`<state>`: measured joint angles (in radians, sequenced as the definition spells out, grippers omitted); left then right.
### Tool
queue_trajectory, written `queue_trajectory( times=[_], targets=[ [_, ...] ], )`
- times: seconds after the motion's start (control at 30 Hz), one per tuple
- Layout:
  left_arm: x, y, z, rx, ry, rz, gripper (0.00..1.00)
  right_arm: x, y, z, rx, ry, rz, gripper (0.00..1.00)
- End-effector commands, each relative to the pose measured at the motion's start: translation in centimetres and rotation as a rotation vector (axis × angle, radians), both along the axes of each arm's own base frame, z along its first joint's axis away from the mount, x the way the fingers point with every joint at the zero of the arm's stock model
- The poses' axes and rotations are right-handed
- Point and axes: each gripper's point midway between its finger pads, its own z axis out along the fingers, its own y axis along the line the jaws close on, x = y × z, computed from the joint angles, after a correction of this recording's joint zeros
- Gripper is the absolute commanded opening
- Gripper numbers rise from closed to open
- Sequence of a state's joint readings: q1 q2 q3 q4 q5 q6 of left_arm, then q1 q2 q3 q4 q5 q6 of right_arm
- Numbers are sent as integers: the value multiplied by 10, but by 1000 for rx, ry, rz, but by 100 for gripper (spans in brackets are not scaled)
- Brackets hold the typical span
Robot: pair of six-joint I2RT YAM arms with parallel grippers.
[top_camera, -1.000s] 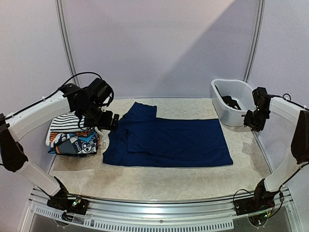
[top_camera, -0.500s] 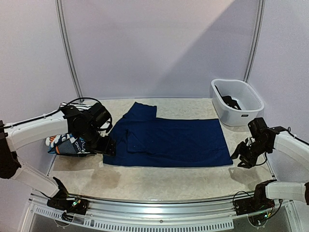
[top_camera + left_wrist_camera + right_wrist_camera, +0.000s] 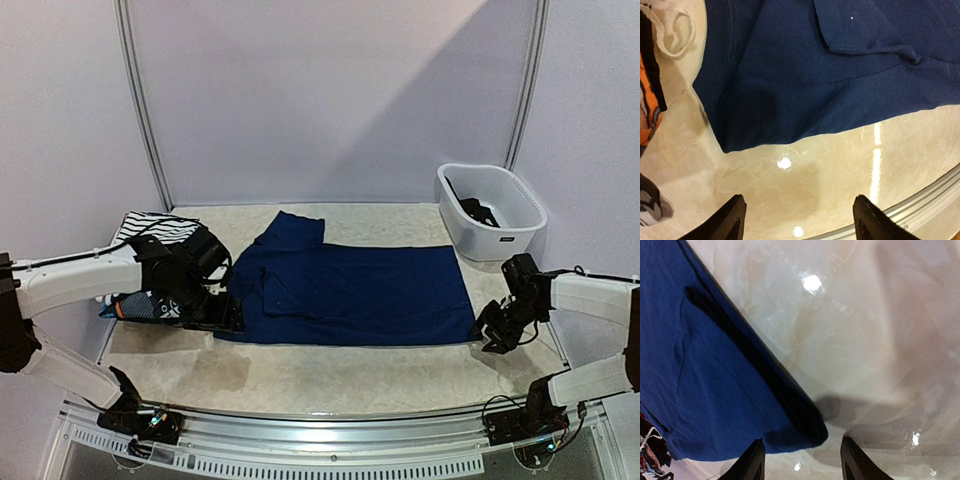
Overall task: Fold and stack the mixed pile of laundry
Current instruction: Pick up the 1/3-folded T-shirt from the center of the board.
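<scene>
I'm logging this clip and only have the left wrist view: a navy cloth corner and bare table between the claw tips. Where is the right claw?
Observer: The right claw is low at the navy garment's near right corner, jaws apart, gripping nothing.
Operator: Any other laundry out?
Observer: A black-and-white striped garment lies at the far left, next to the cartoon-print garment.
Operator: Anything on the right side?
Observer: A white tub stands at the far right corner, with a dark item inside.
</scene>
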<state>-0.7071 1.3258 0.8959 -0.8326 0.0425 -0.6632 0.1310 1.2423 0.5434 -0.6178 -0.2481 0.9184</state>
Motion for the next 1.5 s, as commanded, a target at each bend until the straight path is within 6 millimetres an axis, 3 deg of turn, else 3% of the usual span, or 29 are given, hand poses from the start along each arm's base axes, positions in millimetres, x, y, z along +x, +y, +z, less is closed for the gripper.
queue_trajectory(
  times=[0.0,0.2,0.4,0.73,1.0,1.23,1.47],
  targets=[
    [-3,-3,-1,-27,-9,17,73,15,-14,-11,-40,-23,-57,49],
    [-5,10,-10,20,7,88,69,19,-21,-18,-52,-17,-54,35],
    [1,14,-13,12,-30,163,68,23,-23,-19,-64,3,-43,1],
    [-5,11,-24,-78,-32,211,69,-7,-68,-6,-198,90,-128,0],
    [-7,-7,-52,-169,44,196,63,-13,-62,-16,-164,111,-122,0],
    [6,-18,-59,-202,29,219,63,-13,-61,-15,-165,114,-94,0],
    [10,-6,-68,-185,22,333,64,-11,-60,-15,-160,115,-77,0]
  ],
)
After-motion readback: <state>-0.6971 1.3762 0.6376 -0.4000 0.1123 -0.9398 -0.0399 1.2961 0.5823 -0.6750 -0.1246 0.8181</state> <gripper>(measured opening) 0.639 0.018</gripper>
